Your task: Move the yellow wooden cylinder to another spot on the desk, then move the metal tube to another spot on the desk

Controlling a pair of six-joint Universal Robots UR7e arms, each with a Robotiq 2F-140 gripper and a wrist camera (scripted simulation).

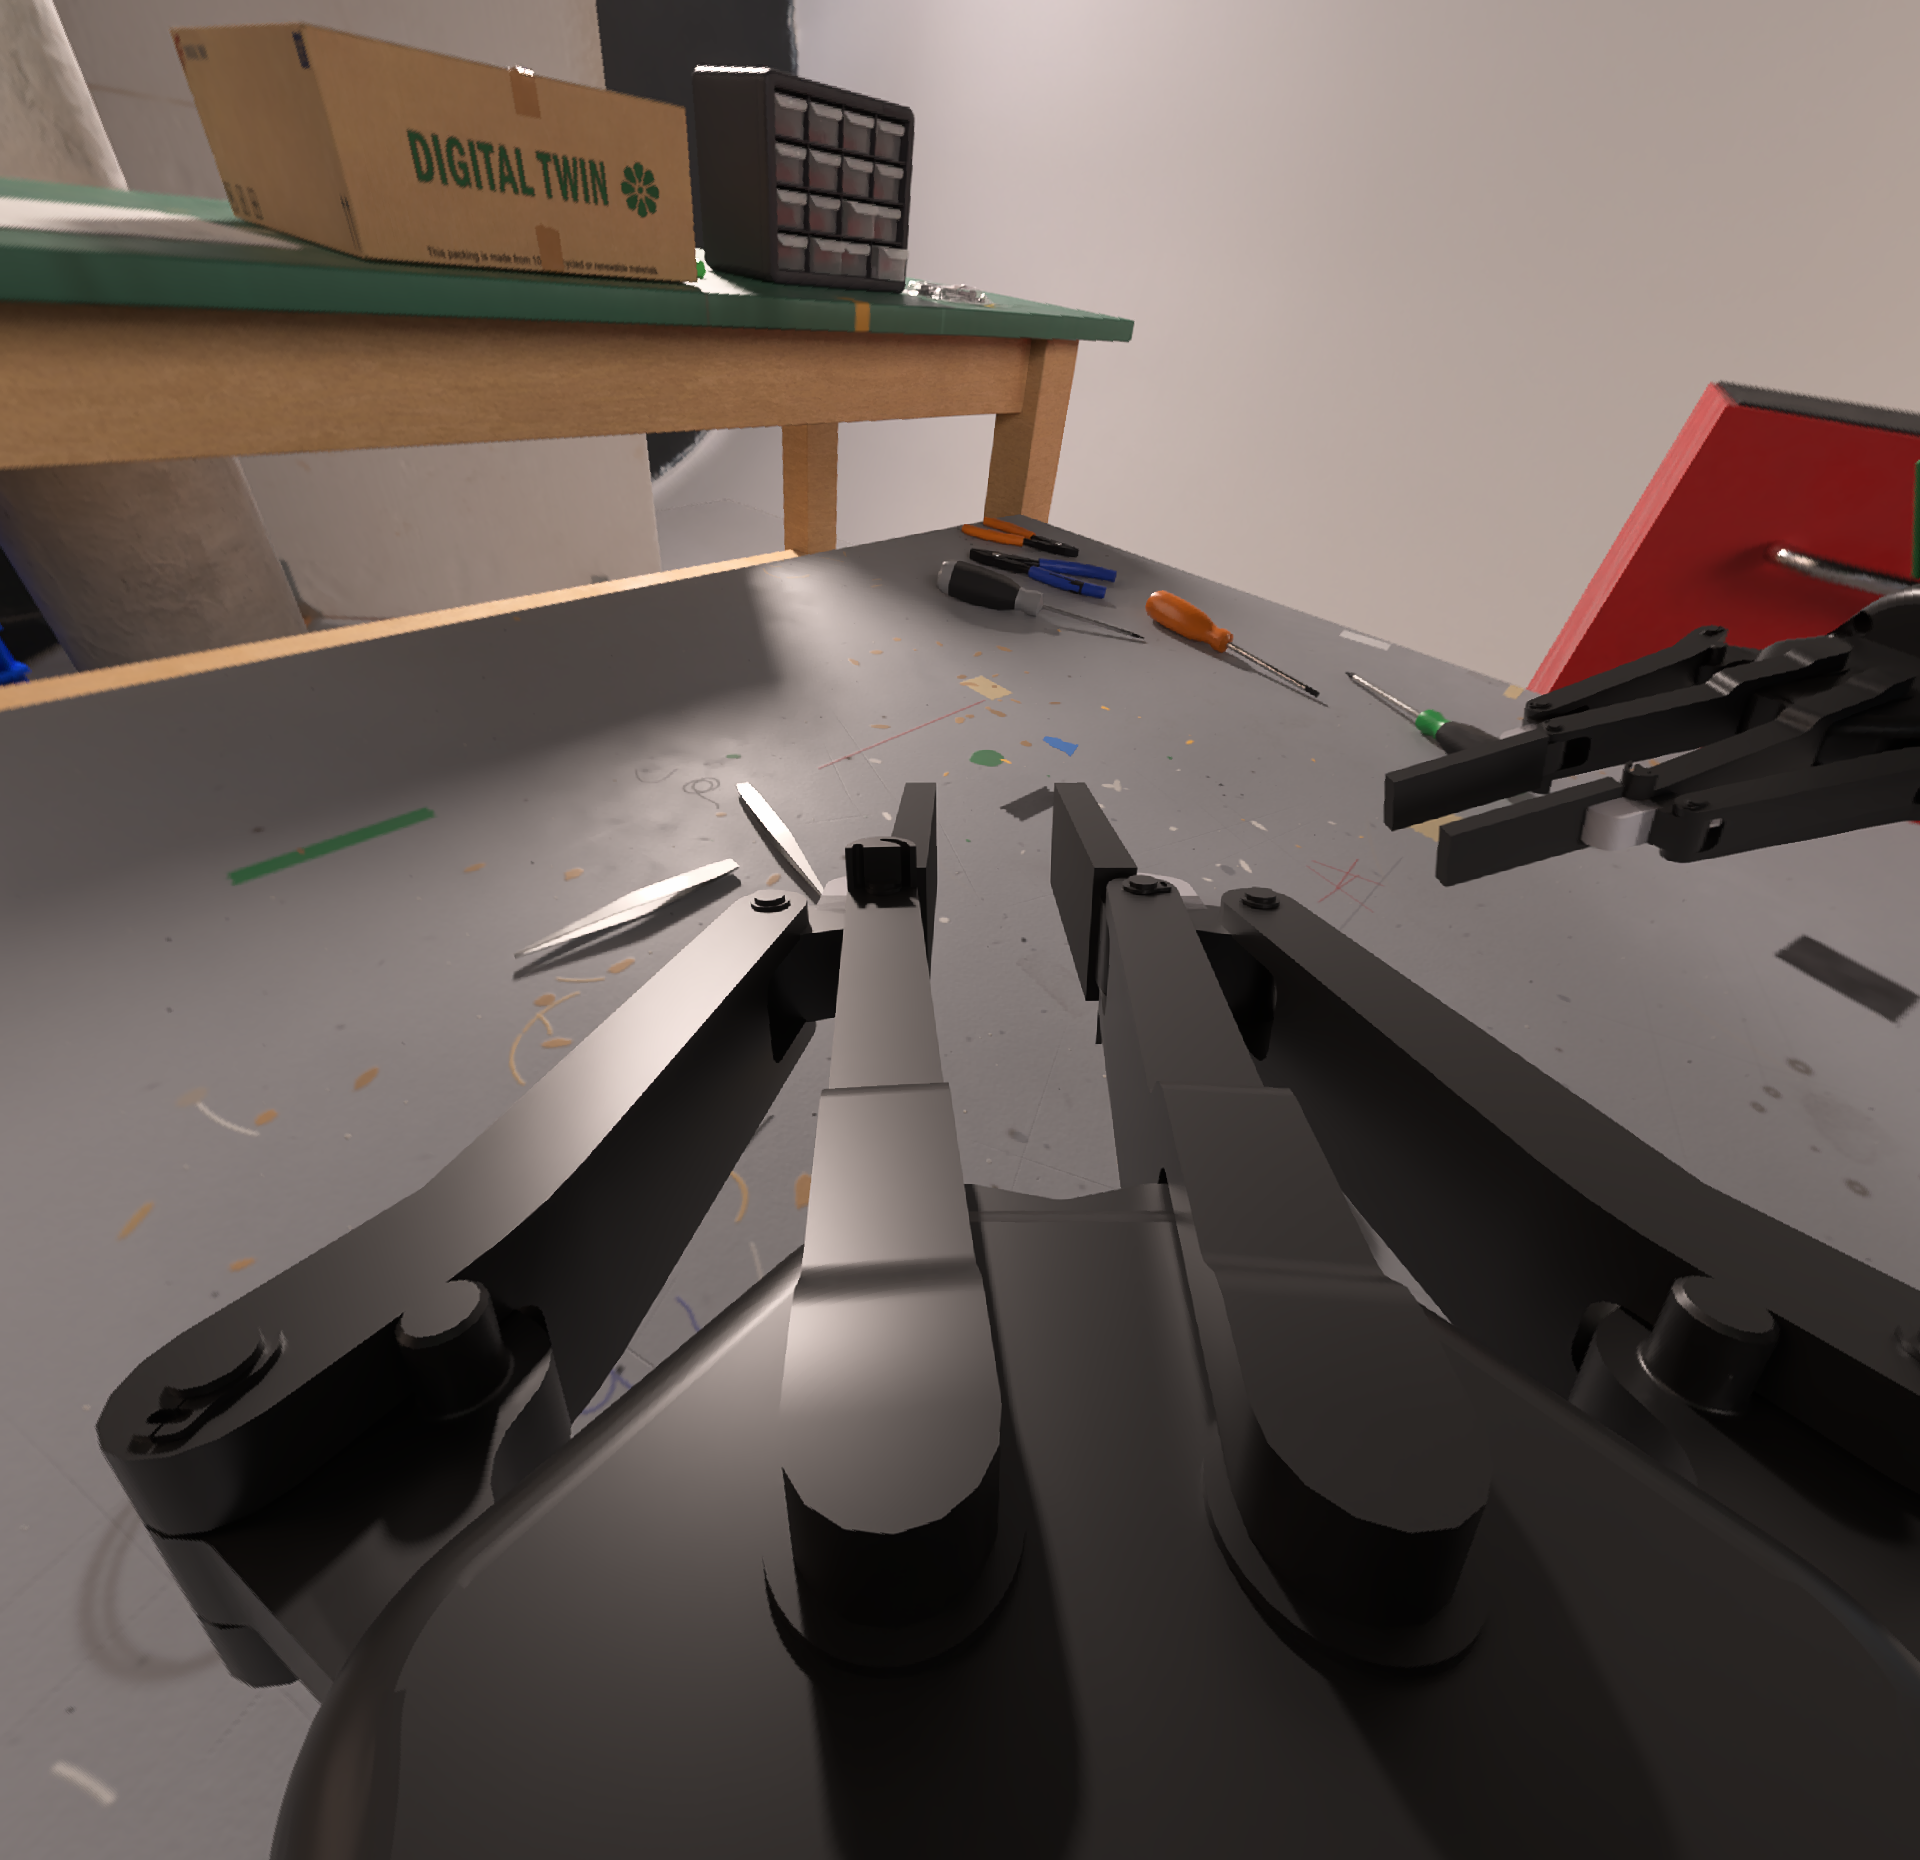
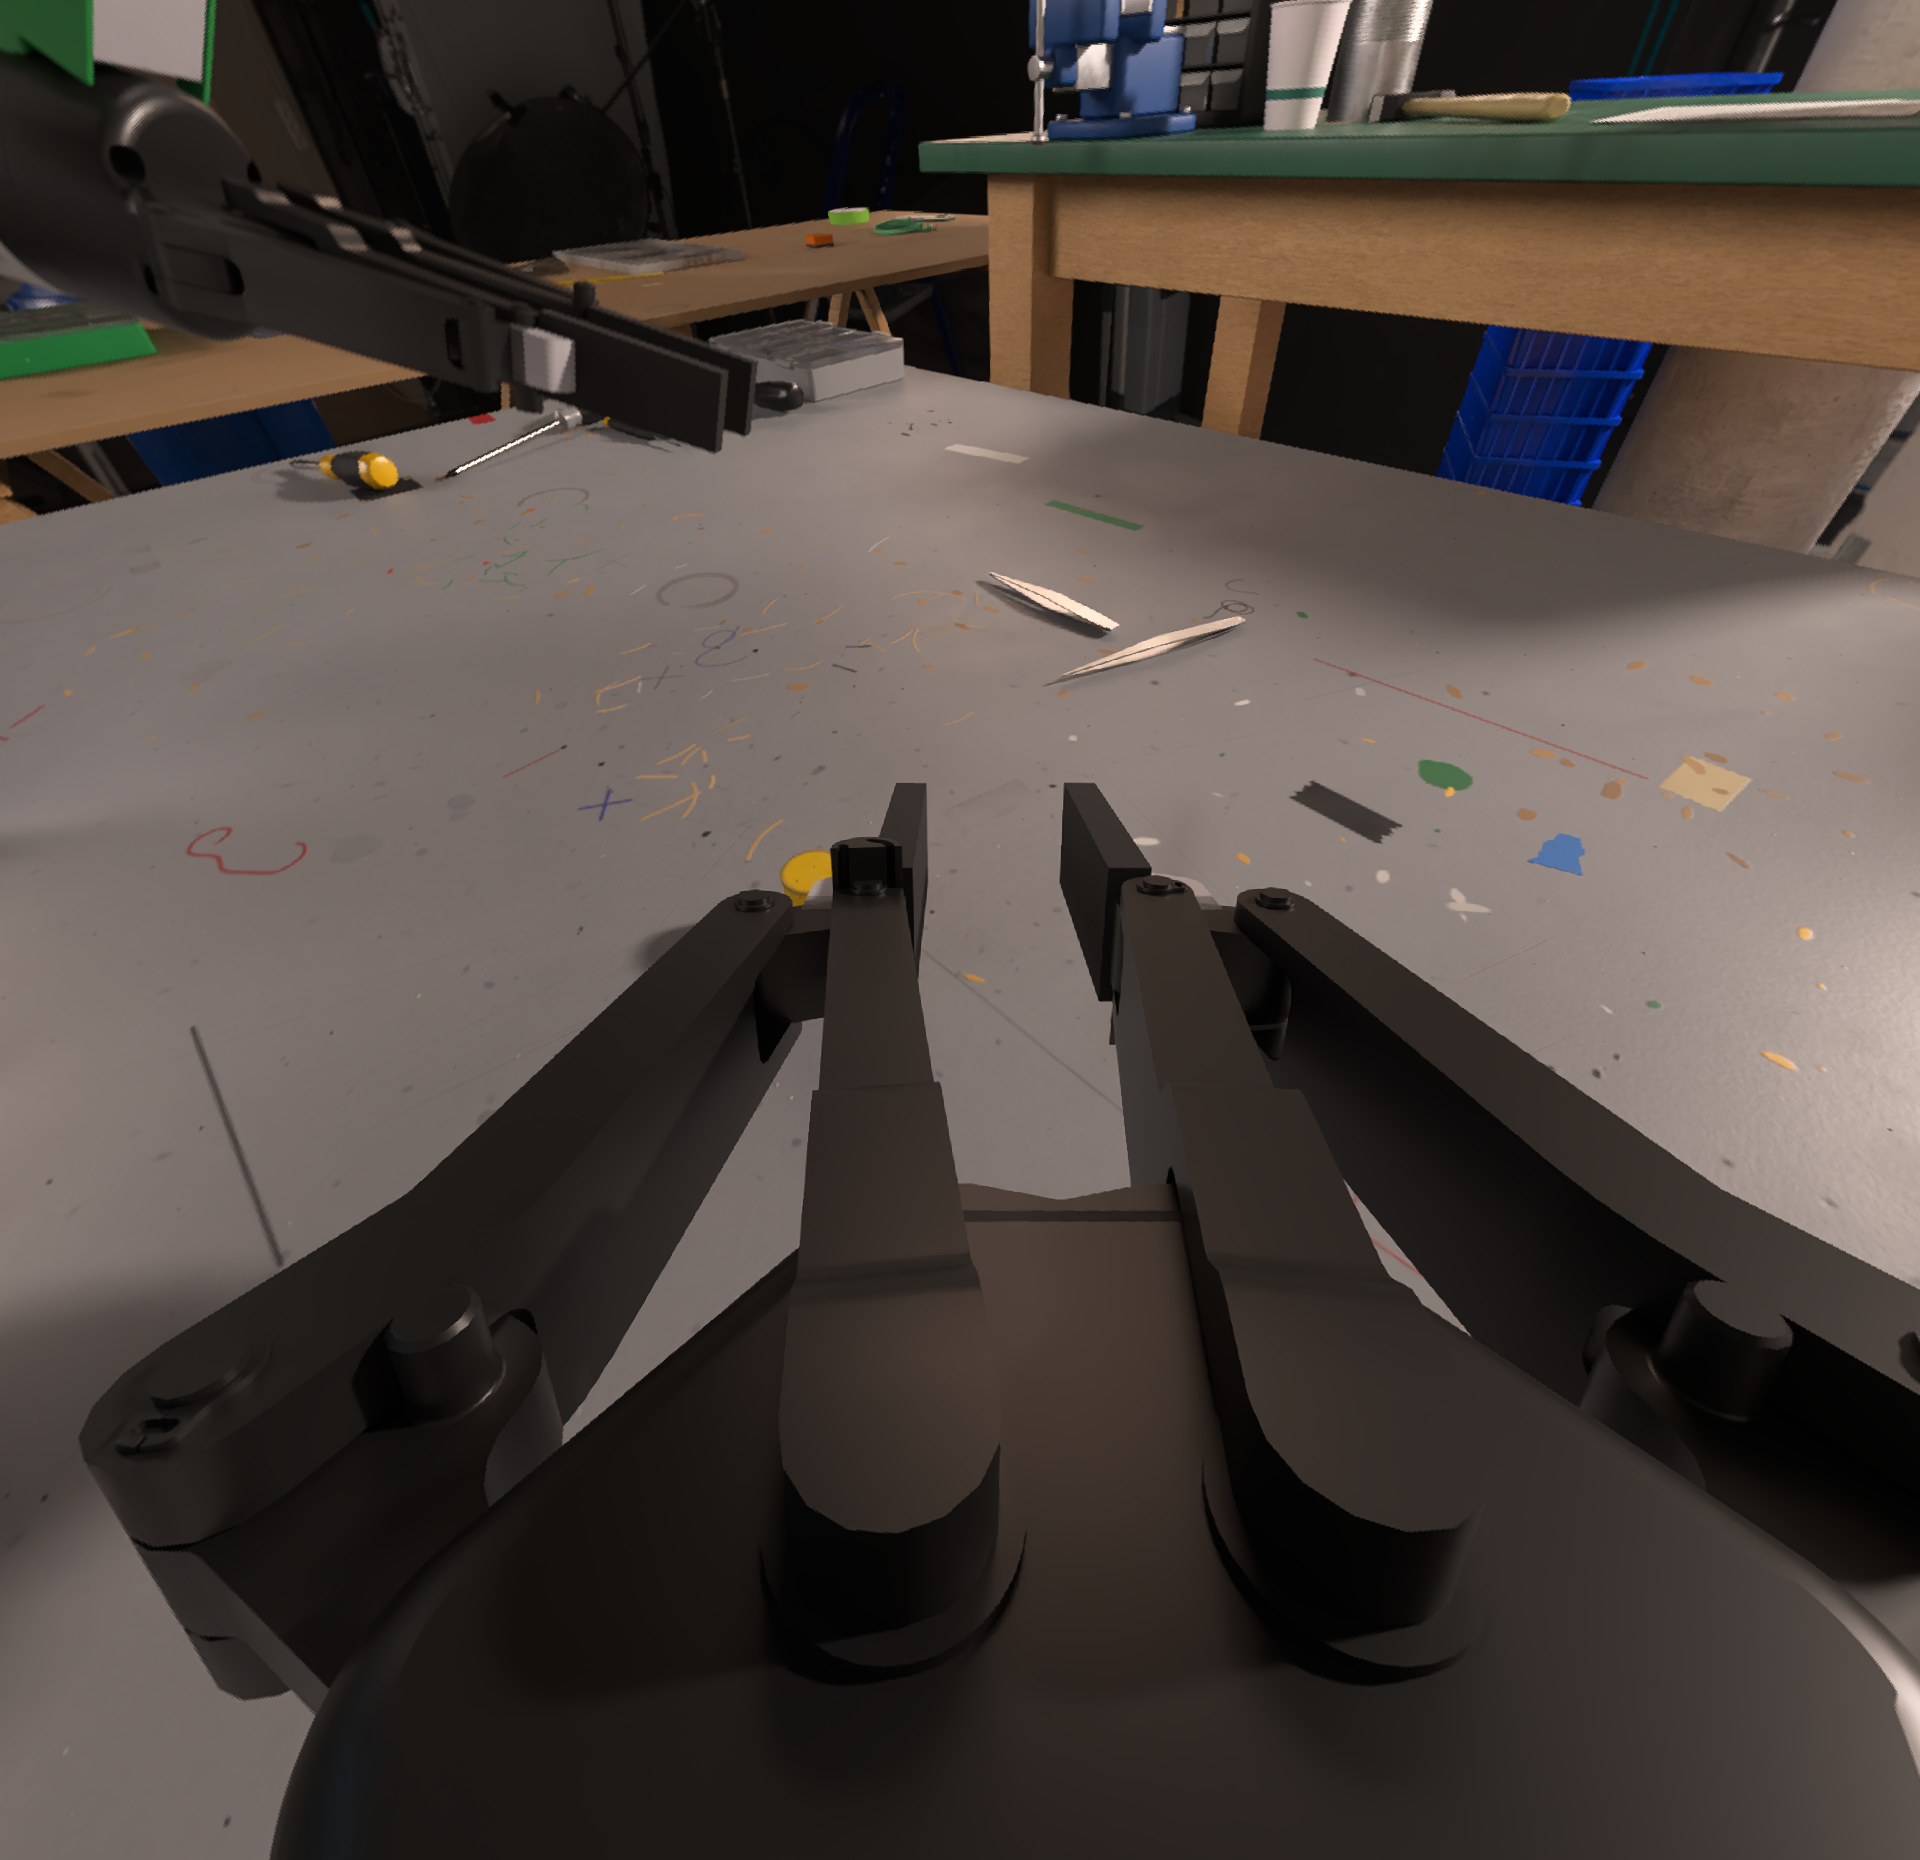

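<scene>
The yellow wooden cylinder lies on the grey desk. It sits just left of my right gripper's left finger, which hides most of it. My right gripper is open and empty, low over the desk; it also shows in the left wrist view. My left gripper is open and empty above the desk, and it shows at the upper left of the right wrist view. I cannot make out the metal tube with certainty. A thin silver rod lies below the left gripper.
Two white tweezers lie mid-desk. A yellow-black screwdriver lies far left. Pliers and an orange screwdriver lie at the back. A red box stands to the right. A green-topped table holds a cardboard box.
</scene>
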